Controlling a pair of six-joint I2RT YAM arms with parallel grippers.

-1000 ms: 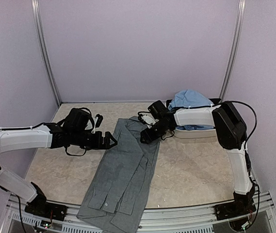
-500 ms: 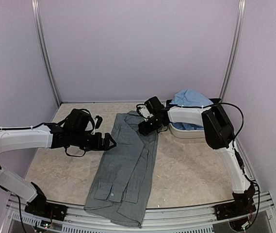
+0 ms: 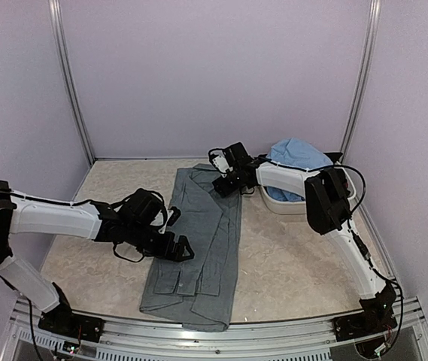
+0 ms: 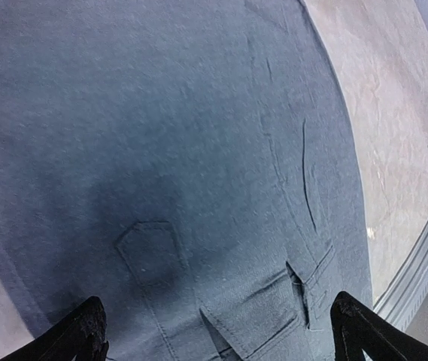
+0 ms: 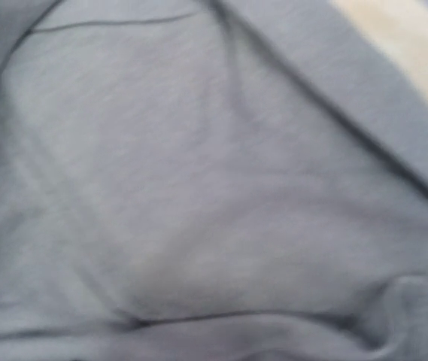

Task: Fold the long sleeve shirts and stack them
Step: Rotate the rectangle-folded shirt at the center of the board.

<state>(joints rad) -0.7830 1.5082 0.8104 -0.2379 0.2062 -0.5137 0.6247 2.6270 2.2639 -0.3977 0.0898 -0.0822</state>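
The slate grey shirt lies lengthwise down the middle of the table, folded narrow, with its cuffs near the front edge. My left gripper hovers over its lower left part. In the left wrist view the gripper is open, with the fingertips wide apart above the cloth and a cuff. My right gripper is at the shirt's far right corner. In the right wrist view blurred grey cloth fills the frame and hides the fingers. The light blue shirt is heaped in the basin.
The white oval basin stands at the back right, just right of my right gripper. A metal rail runs along the table's front edge. Lilac walls and upright metal posts close in the back and sides.
The right gripper has moved toward the back, and the grey shirt has slid with it off the front edge onto the table. The left gripper has moved forward and right, over the lower shirt.
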